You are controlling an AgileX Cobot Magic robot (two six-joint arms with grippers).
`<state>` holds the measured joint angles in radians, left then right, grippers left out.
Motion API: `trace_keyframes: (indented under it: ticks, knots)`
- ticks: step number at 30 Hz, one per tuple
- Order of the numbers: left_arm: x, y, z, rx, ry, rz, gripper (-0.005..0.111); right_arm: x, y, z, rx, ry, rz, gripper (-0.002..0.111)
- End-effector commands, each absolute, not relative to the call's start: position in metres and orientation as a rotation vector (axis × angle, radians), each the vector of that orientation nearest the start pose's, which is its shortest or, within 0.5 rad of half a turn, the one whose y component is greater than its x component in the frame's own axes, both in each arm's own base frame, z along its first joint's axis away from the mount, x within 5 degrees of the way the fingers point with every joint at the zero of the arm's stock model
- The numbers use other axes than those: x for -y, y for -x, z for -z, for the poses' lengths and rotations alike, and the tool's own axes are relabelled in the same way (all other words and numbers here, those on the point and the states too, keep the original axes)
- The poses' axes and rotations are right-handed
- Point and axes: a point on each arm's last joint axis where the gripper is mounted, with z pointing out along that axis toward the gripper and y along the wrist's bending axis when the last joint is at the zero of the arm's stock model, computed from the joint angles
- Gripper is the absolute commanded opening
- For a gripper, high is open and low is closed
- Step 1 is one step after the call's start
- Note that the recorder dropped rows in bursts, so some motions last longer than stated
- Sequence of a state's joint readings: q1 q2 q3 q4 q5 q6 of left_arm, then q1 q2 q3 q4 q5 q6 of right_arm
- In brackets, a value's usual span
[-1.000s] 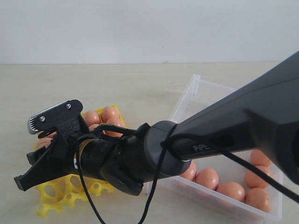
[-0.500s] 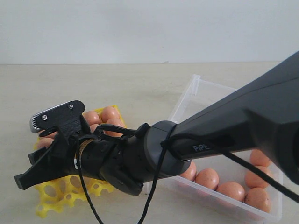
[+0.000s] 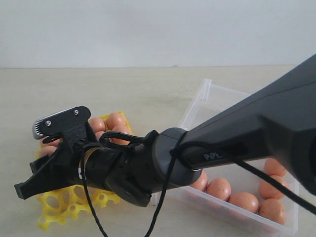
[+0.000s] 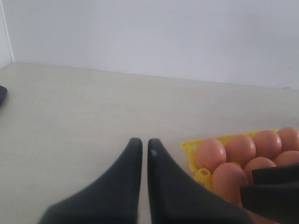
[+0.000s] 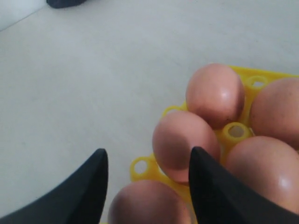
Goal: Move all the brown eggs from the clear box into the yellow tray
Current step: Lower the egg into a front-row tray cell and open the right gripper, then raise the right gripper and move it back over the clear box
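The left gripper [image 4: 142, 142] does not show in the exterior view. Its own wrist view finds it over the bare table [image 4: 70, 107], near a corner of the yellow tray [image 4: 189, 147]. Its jaws are almost together, with only a thin slit between them and nothing in it.

At the far left of the exterior view the right gripper [image 3: 28, 160] hangs over the tray. Its jaws stand wide, one finger raised and the other low above the tray's front part. In the right wrist view one of the brown eggs [image 5: 149, 205] sits low between the two dark fingers [image 5: 96, 186], down in the tray. Whether either finger touches it cannot be told. More of the eggs crowd the cups next to it, packed close together, and in the exterior view they fill the back of the tray behind the gripper. At the front, the tray's lattice of round holes shows beneath the gripper.

The dark arm [image 3: 237, 133] carrying this gripper stretches in from the right edge across the middle of the view. A black cable [image 3: 165, 197] loops around its wrist and hangs down.

Just right of the tray lies the clear box [image 3: 200, 101], partly hidden behind the arm. Several more brown eggs lie along its near side, some touching each other.
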<state>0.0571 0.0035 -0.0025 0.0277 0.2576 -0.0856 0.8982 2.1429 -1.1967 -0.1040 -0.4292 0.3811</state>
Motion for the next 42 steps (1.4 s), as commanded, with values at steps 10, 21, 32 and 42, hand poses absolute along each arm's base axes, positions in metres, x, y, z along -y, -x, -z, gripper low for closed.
trace_keyframes:
  ticks: [10,21,32,42]
  knots:
    - [-0.004,-0.055,-0.190,-1.736,0.107,-0.009,0.004,-0.343,-0.269,-0.225,-1.806,0.578,-0.885,0.046]
    - [-0.004,-0.055,-0.190,-1.736,0.107,-0.009,0.004,-0.266,-0.251,-0.264,-2.100,1.184,-0.215,0.000]
    - [-0.004,-0.055,-0.190,-1.736,0.107,-0.009,0.004,-0.104,-0.333,-0.269,-2.468,0.382,0.069,0.000]
    - [-0.004,-0.055,-0.190,-1.733,0.107,-0.009,0.004,-0.072,-0.306,-0.253,-2.881,0.586,0.132,0.000]
